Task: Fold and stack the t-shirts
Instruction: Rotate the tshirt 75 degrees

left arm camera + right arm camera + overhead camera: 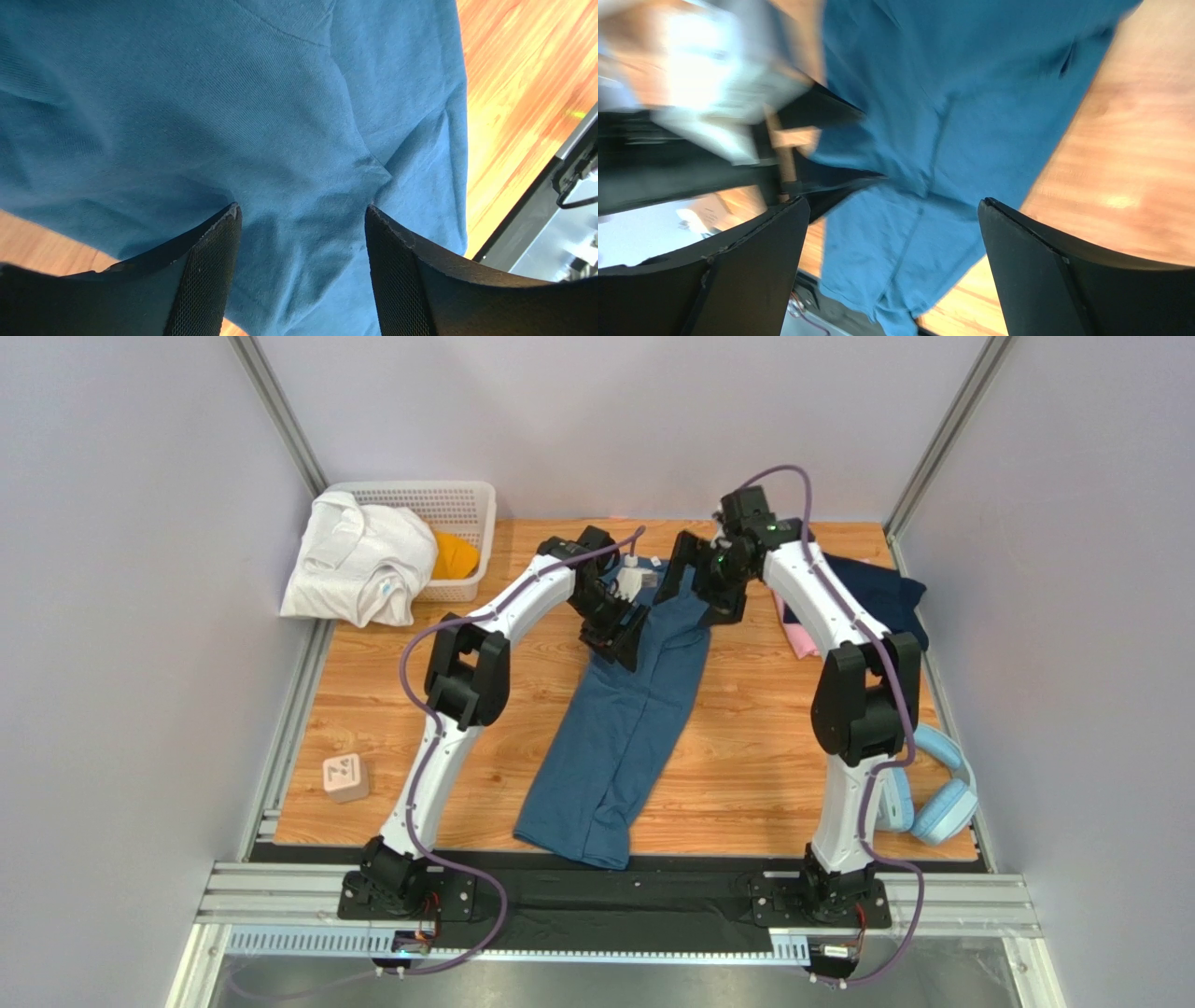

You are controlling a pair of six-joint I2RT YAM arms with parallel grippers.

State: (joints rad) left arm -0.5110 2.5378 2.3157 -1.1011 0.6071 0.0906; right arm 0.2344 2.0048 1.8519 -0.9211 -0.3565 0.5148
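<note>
The light-brown wooden table (758, 756) filled the floor of the grey-walled cell, with metal rails along its left, right and near edges. Bare wood lay open on both sides of the middle, one broad strip to the left and another to the right.

One large teal-blue cotton t-shirt (617, 742) lay folded lengthwise into a long narrow band. It slanted from the far middle of the table down to a point close to the near edge. There were five garments in all. Besides the teal one, one crumpled white cloth garment (358, 553) hung over the rim of one white plastic lattice basket (463, 504) at the far left corner. One orange cloth garment (452, 556) lay inside that basket. One dark navy t-shirt (884, 595) lay at the far right, with one pink t-shirt (800, 637) showing at its near-left side.

One pair of light-blue headphones (947, 791) lay by the right edge. One small pale wooden cube (344, 777) stood near the left edge.

Both arms reached to the teal shirt's far end. The left claw (620, 633) sat over that end. In its wrist view (302, 217) its two black fingers stood partly apart, with blue cloth spread behind them and nothing pinched between them. Whether the tips touched the cloth I could not tell. The right claw (690, 571) hung just beside the shirt's far right corner. Its fingers were spread wide and empty (892, 203), and the shirt lay beneath them.
</note>
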